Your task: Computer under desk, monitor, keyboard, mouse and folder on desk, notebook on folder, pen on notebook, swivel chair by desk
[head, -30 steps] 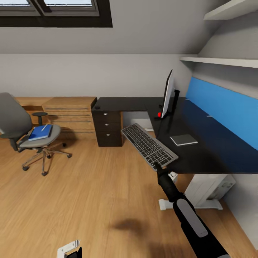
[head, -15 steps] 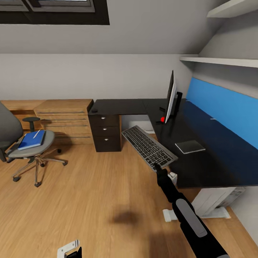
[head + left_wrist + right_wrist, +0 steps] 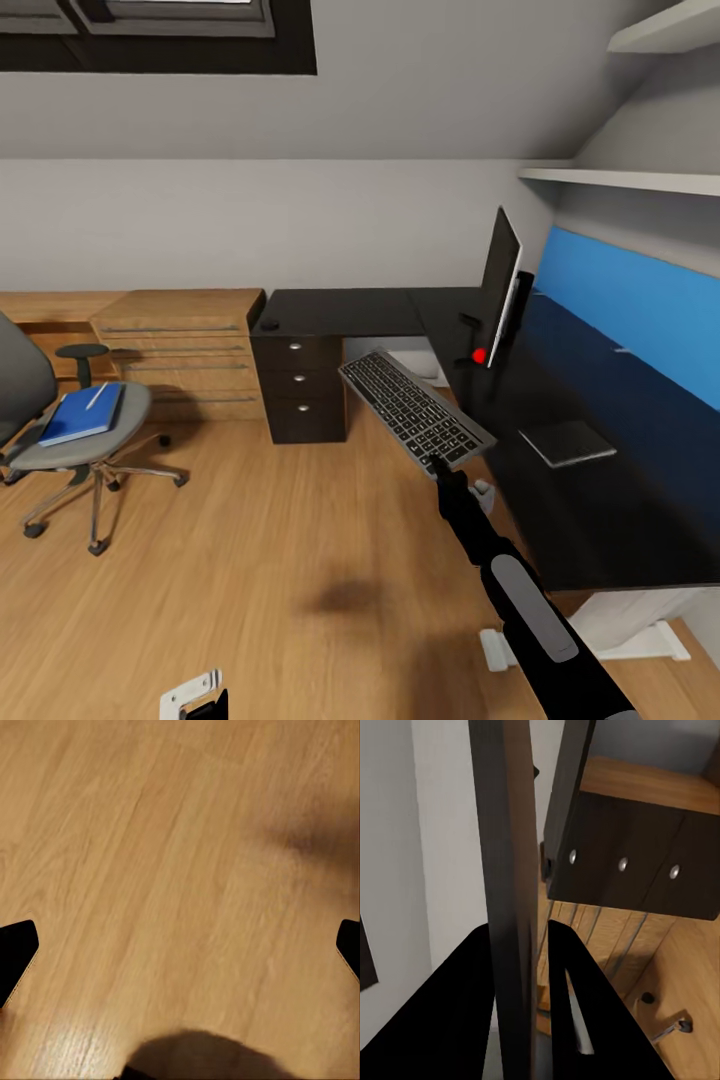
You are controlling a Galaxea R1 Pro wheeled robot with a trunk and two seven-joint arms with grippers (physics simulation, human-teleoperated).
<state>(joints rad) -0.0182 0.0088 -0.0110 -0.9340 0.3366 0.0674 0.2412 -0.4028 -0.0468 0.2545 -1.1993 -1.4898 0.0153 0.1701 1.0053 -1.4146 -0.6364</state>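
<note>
While the robot stands on the light wood floor (image 3: 250, 560) of this attic bedroom, one swivel chair (image 3: 60, 440) sits at the far left, well apart from the table. On its grey seat lies one bright blue folder (image 3: 82, 414), and one thin white pen (image 3: 96, 396) rests across the folder's top. Behind the chair run low light-wood cabinets (image 3: 180, 335) along the wall.

Down by the robot's base, the left pincer (image 3: 180, 952) hangs over bare floor in the left wrist view, its two dark fingertips (image 3: 16, 952) spread wide with nothing between them.

Next comes the one long L-shaped table (image 3: 350, 312) with its glossy black top and a dark drawer unit (image 3: 300, 390) showing three round knobs. One small black mouse (image 3: 270, 325) sits on the table's near left corner, above the drawers.

Toward the middle, the right pincer (image 3: 437, 468) is clamped on the near edge of the one keyboard (image 3: 415, 408), holding it up in the air, tilted, just off the table's front edge and not resting on it. In the right wrist view the keyboard (image 3: 506, 892) shows edge-on, pinched between the two black fingers (image 3: 577, 1012).

Farther right, one monitor (image 3: 497, 285) stands upright on the table, seen nearly edge-on, a red dot at its lower corner. One dark grey notebook (image 3: 567, 442) lies flat on the tabletop nearer the front, well apart from the monitor. Behind runs the blue wall panel (image 3: 630, 300).
</note>
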